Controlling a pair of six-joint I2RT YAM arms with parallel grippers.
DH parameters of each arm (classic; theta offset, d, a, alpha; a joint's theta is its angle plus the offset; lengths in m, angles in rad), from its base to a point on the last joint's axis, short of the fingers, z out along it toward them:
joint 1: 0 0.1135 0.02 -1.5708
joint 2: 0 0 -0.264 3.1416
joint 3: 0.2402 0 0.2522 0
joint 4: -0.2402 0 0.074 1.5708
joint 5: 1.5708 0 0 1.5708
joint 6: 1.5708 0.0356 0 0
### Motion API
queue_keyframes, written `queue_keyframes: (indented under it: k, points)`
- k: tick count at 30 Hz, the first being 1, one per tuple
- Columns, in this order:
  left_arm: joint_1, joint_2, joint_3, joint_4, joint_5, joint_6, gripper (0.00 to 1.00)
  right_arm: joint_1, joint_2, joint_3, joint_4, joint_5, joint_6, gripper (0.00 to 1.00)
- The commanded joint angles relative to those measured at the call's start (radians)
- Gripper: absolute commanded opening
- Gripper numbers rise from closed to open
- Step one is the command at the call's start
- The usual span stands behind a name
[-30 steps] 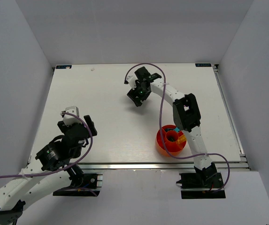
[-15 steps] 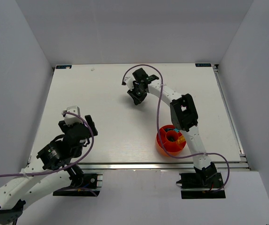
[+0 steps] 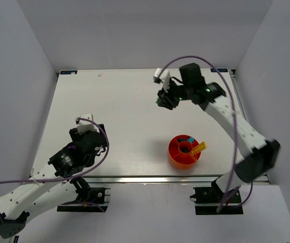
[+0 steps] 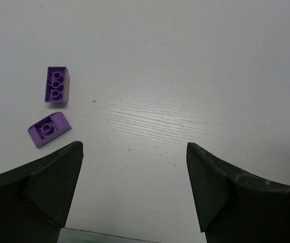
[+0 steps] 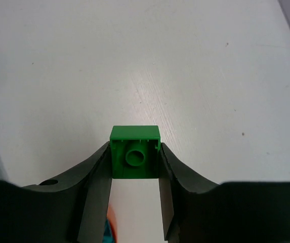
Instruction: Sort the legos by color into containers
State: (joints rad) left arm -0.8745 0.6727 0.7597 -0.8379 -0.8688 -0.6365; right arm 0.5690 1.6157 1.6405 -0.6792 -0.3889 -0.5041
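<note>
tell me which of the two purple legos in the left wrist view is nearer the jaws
The paler purple lego, with one round hole, skewed just ahead of the jaws. The darker purple lego, three holes in a row, lies farther off.

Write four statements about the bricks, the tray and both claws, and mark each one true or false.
1. The right claw is shut on a green brick. True.
2. The left claw grips a purple brick. False: it is open with nothing between its fingers, and both purple bricks lie on the table.
3. The two purple bricks lie apart, with a gap between them. True.
4. The tray holds no pieces. False: a yellow piece and a cyan piece are in it.
</note>
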Motion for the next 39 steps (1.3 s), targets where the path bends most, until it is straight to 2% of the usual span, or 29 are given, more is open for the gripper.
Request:
queue_keyframes:
  k: [1, 2, 8, 16, 26, 28, 32, 35, 37, 39]
  points:
    - [-0.004, -0.012, 0.003, 0.003, 0.008, -0.002, 0.92, -0.020, -0.137, -0.171, -0.092, 0.007, -0.045, 0.03]
    - [-0.004, -0.016, 0.003, 0.003, 0.008, -0.002, 0.93, -0.024, -0.213, -0.262, -0.094, 0.018, -0.047, 0.04]
    - [-0.004, -0.024, 0.000, 0.011, 0.016, 0.003, 0.93, -0.050, -0.443, -0.461, -0.135, 0.058, -0.044, 0.05]
    - [-0.004, -0.032, -0.003, 0.016, 0.025, 0.009, 0.92, -0.054, -0.527, -0.571, -0.198, 0.059, -0.024, 0.07]
    - [-0.004, -0.027, -0.005, 0.023, 0.033, 0.014, 0.93, -0.052, -0.568, -0.633, -0.263, 0.065, -0.053, 0.13]
    - [-0.004, -0.024, -0.003, 0.020, 0.036, 0.014, 0.93, -0.052, -0.566, -0.650, -0.257, 0.073, -0.053, 0.18]
    - [-0.004, -0.012, -0.003, 0.020, 0.042, 0.012, 0.93, -0.052, -0.553, -0.666, -0.247, 0.079, -0.059, 0.34]
    - [0.005, -0.002, -0.005, 0.028, 0.060, 0.011, 0.93, -0.050, -0.540, -0.670, -0.247, 0.073, -0.065, 0.41]
    - [0.005, 0.008, -0.005, 0.033, 0.076, -0.008, 0.94, -0.051, -0.537, -0.668, -0.243, 0.076, -0.067, 0.53]
    - [0.005, 0.031, -0.005, 0.042, 0.097, -0.026, 0.94, -0.051, -0.542, -0.663, -0.234, 0.078, -0.068, 0.60]
